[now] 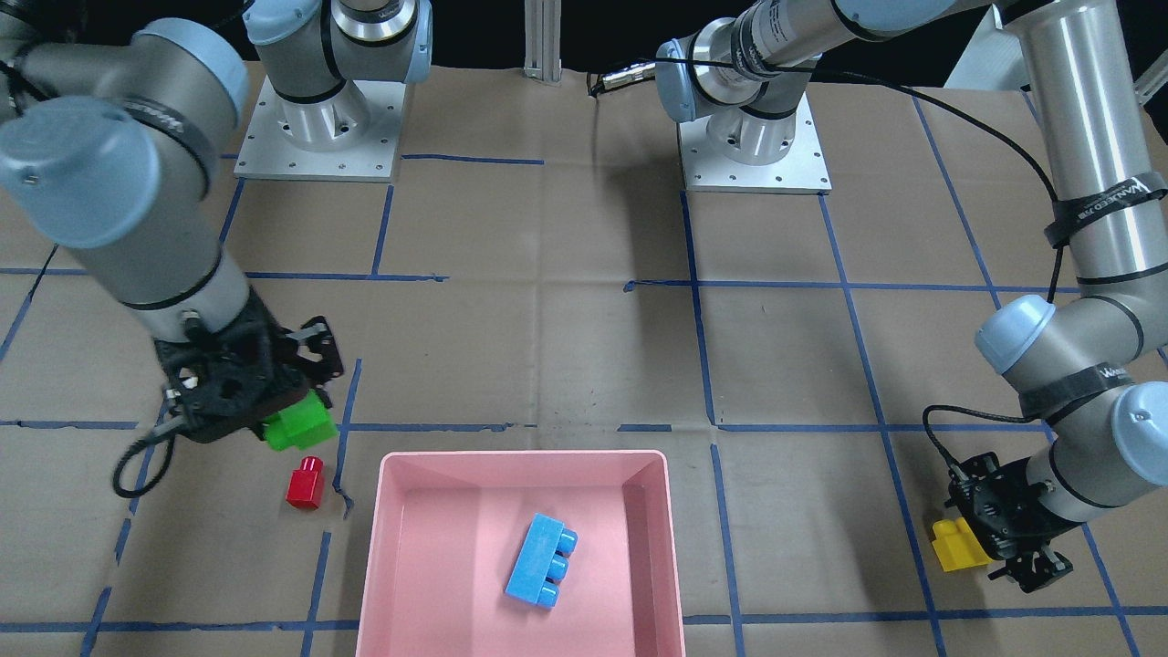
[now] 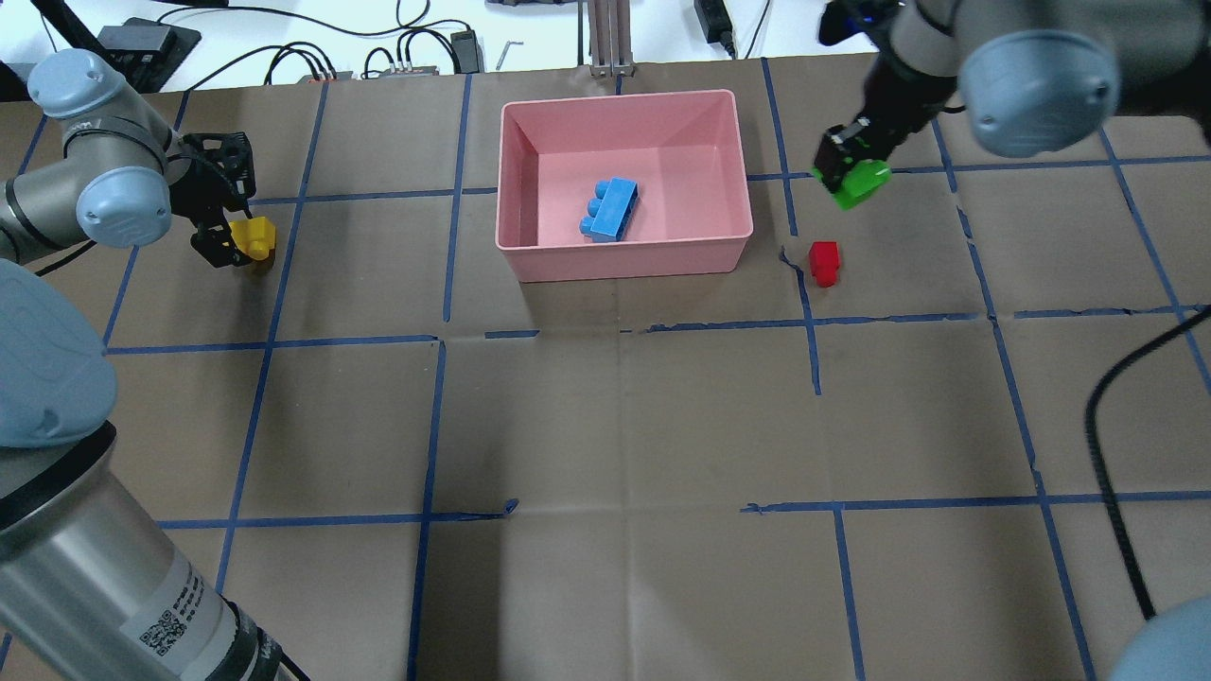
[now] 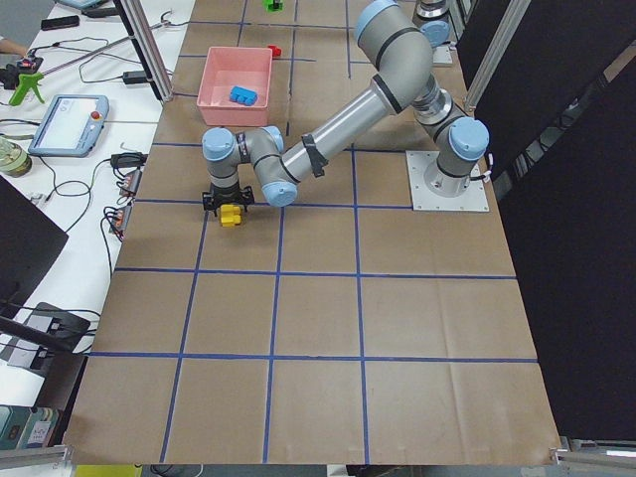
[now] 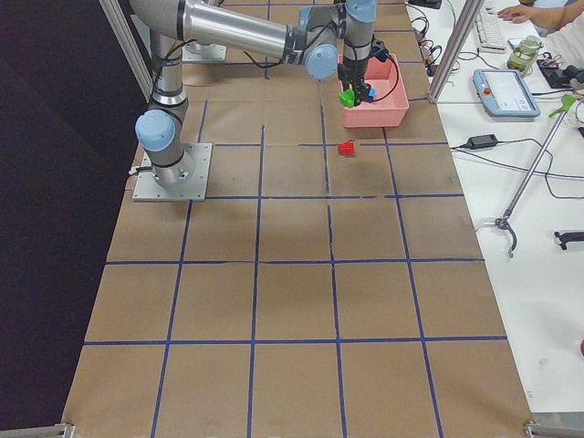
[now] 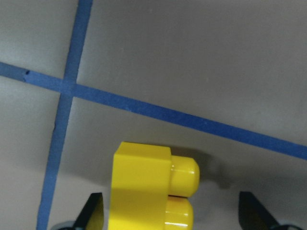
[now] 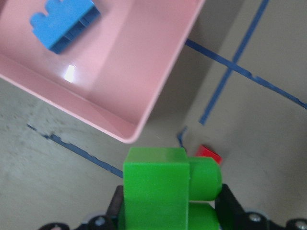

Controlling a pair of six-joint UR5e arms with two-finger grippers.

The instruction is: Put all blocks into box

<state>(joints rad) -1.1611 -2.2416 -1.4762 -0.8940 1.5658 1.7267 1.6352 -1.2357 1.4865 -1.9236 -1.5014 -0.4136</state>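
The pink box (image 2: 624,262) holds the blue block (image 2: 610,209), lying flat inside. My right gripper (image 2: 845,170) is shut on the green block (image 2: 859,184) and holds it above the table just right of the box; in the right wrist view the green block (image 6: 160,187) hangs just beyond the box's corner (image 6: 158,91). The red block (image 2: 824,261) lies on the table below it. My left gripper (image 2: 227,232) is open, low at the table, its fingers (image 5: 93,211) on either side of the yellow block (image 5: 148,187), which rests on the paper far left of the box (image 2: 254,238).
Brown paper with blue tape lines covers the table (image 2: 624,426). Both arm bases (image 1: 315,137) stand on plates at the robot's side. Cables and devices lie beyond the table's far edge (image 2: 407,57).
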